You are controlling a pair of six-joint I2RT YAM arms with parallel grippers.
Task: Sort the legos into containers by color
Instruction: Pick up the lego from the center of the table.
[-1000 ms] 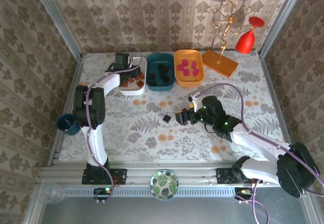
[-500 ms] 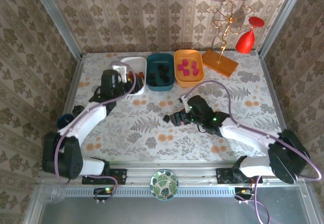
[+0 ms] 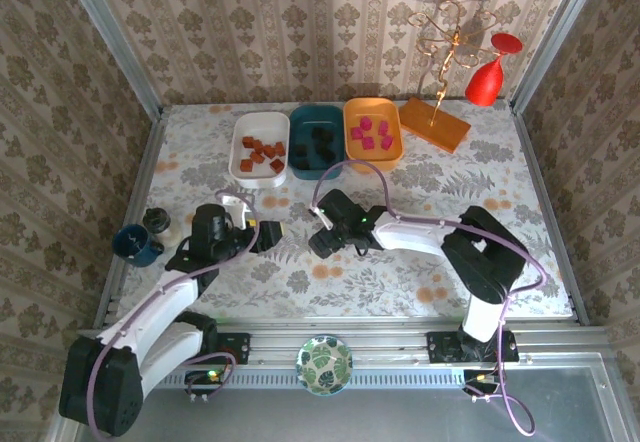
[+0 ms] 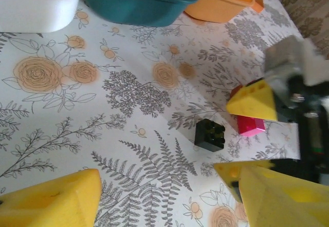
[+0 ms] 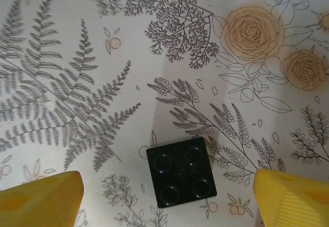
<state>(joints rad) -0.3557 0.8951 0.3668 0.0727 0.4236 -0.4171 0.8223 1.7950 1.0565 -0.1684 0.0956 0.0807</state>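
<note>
One black lego [image 5: 181,171] lies on the flowered tablecloth between the yellow fingertips [image 5: 41,199] of my right gripper [image 5: 167,199], which is open and straddles it without touching. From above, the right gripper [image 3: 322,240] is at mid-table. My left gripper [image 3: 262,235] hovers just left of it, open and empty [image 4: 164,196], looking at the same black lego [image 4: 209,134]. At the back stand the white container [image 3: 260,159] with brown legos, the teal container [image 3: 316,142] with black ones and the orange container [image 3: 372,134] with magenta ones.
A blue cup [image 3: 135,245] and a small dark object [image 3: 155,220] sit at the left edge. A patterned dish [image 3: 324,364] rests on the front rail. An orange board with a gold wire stand [image 3: 435,124] and a red glass [image 3: 487,77] occupy the back right corner.
My left arm has swung back from the white container to mid-table and its jaws have opened. My right gripper has slid left until it sits over the black lego.
</note>
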